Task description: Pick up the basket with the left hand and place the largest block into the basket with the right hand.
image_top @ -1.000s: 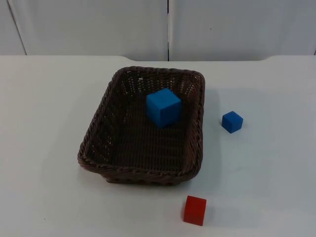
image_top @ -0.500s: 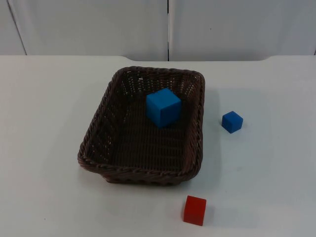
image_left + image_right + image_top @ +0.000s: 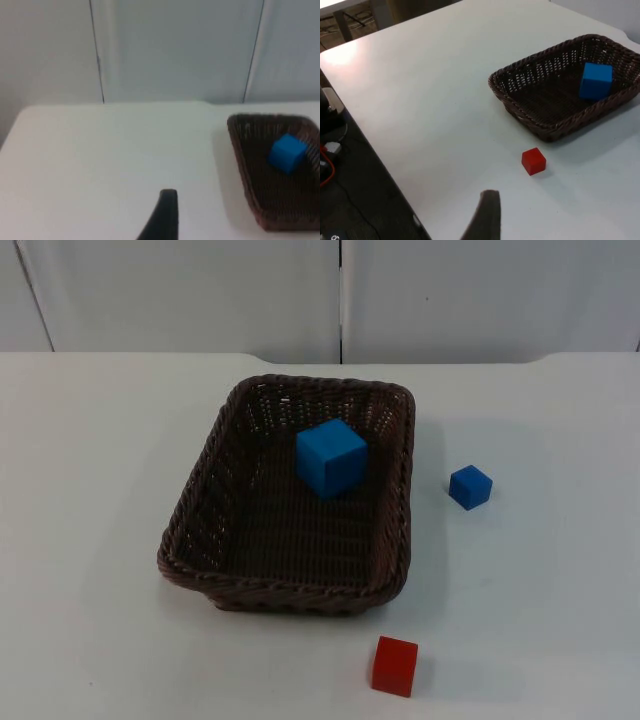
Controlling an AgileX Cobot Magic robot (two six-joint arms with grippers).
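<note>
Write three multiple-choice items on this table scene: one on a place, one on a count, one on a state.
1. Where is the large blue cube?
A. inside the dark brown wicker basket
B. on the white table, left of the basket
C. on the small red cube

2. How many blocks lie outside the basket?
A. none
B. two
C. four

3. How does the basket stand?
A. flat on the table
B. overturned
C. hanging from a gripper

Key: 1 A, the basket's walls surround it; 2 B, the red cube and the small blue cube; 3 A, its base rests on the table, opening upward.
</note>
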